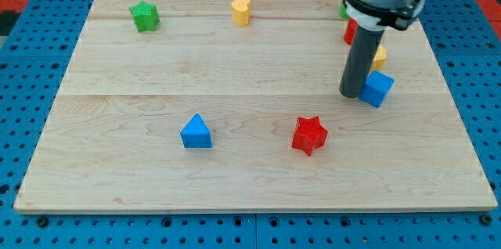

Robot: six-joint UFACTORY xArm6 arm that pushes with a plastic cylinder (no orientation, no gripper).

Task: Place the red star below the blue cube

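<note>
The red star (309, 135) lies on the wooden board (156, 69), right of centre toward the view's bottom. The blue cube (378, 88) sits above and to the right of it, near the board's right side. My tip (351, 94) stands on the board just left of the blue cube, touching or nearly touching it, and above and right of the red star. The rod and arm hide part of the blocks behind them.
A blue triangular block (196, 132) lies left of the red star. A green star (145, 16) and a yellow heart-like block (241, 11) sit near the top. A yellow block (380, 55), a red block (350, 33) and a green sliver (343, 11) peek from behind the rod.
</note>
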